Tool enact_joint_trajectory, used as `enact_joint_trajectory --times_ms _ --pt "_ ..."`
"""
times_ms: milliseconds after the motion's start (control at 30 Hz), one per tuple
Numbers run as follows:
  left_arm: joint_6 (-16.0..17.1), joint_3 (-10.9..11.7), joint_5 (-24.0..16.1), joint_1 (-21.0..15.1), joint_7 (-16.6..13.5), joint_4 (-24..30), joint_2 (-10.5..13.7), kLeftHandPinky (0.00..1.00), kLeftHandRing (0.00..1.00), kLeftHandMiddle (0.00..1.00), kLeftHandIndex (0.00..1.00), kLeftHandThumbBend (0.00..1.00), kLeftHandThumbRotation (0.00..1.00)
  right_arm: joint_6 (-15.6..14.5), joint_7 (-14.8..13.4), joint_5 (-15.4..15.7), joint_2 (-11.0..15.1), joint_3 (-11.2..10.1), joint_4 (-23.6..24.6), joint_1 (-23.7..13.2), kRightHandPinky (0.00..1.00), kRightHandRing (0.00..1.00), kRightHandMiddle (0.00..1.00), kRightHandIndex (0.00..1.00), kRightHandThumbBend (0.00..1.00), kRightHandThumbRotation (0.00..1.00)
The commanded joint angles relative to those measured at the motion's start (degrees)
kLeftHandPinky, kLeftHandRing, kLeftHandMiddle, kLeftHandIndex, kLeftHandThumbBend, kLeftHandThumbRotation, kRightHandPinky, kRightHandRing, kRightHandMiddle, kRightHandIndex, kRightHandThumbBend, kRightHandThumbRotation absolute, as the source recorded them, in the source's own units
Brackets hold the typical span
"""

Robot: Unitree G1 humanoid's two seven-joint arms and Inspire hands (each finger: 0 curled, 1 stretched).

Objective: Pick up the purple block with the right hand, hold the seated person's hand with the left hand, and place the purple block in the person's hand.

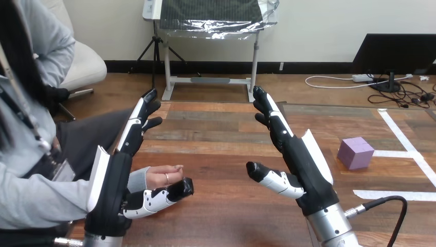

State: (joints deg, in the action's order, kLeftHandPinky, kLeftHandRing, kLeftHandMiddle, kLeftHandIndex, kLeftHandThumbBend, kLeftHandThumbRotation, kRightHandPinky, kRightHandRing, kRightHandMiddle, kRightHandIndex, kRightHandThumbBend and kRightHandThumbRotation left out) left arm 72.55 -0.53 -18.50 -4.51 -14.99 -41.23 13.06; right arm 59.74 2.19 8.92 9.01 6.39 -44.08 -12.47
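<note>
Wooden bench (221,154) first: find the purple block (355,152) lying right of the open, empty right hand (303,167). Note the left hand (115,180), open too, just beside the person's hand (160,175). Swing right, lower, close squarely on opposite faces.

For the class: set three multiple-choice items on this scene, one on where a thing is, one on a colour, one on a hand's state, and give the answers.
1. Where is the purple block? A on a chair; B on the table, right of the right hand; C on the floor.
2. What colour are the tape strips? A white; B yellow; C red.
3. How is the right hand? A shut on the block; B shut, empty; C open.
Answers: 1 B, it rests on the wood beside that hand; 2 A, the strips are white; 3 C, its fingers are straight.
</note>
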Motion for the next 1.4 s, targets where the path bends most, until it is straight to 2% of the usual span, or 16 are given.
enact_joint_trajectory --times_ms 0,567,967,1167,1367 --pt "-0.19 1.0 0.36 -2.42 0.2 0.39 -0.2 0.82 0.91 0.95 0.94 1.0 0.69 0.83 -0.81 -0.39 -0.24 -1.43 1.07 -3.84 0.96 1.0 1.0 1.0 1.0 0.82" --pt "-0.01 1.06 1.07 -2.5 0.87 0.17 -0.25 0.82 0.91 0.95 0.94 1.0 0.69 1.07 -1.07 -0.06 0.12 -1.73 0.59 -4.5 0.95 0.99 1.0 1.0 1.0 0.81" --pt "0.3 1.67 0.06 -2.76 0.41 -0.2 -0.31 0.82 0.91 0.95 0.94 1.0 0.7 0.56 0.14 -1.02 0.92 -1.91 0.39 -5.25 0.95 1.0 1.0 1.0 1.0 0.8" --pt "0.25 2.0 -0.29 -2.72 0.39 -0.05 -0.45 0.82 0.91 0.95 0.94 1.0 0.7 0.5 -0.49 0.39 1.75 -2.15 0.15 -5.71 0.96 1.0 1.0 1.0 1.0 0.81" --pt "-0.1 2.37 -0.96 -2.68 0.11 0.18 -0.48 0.82 0.91 0.95 0.94 1.0 0.71 0.2 -3.08 3.92 2.69 -2.74 0.28 -6.24 0.96 1.0 1.0 1.0 1.0 0.84"
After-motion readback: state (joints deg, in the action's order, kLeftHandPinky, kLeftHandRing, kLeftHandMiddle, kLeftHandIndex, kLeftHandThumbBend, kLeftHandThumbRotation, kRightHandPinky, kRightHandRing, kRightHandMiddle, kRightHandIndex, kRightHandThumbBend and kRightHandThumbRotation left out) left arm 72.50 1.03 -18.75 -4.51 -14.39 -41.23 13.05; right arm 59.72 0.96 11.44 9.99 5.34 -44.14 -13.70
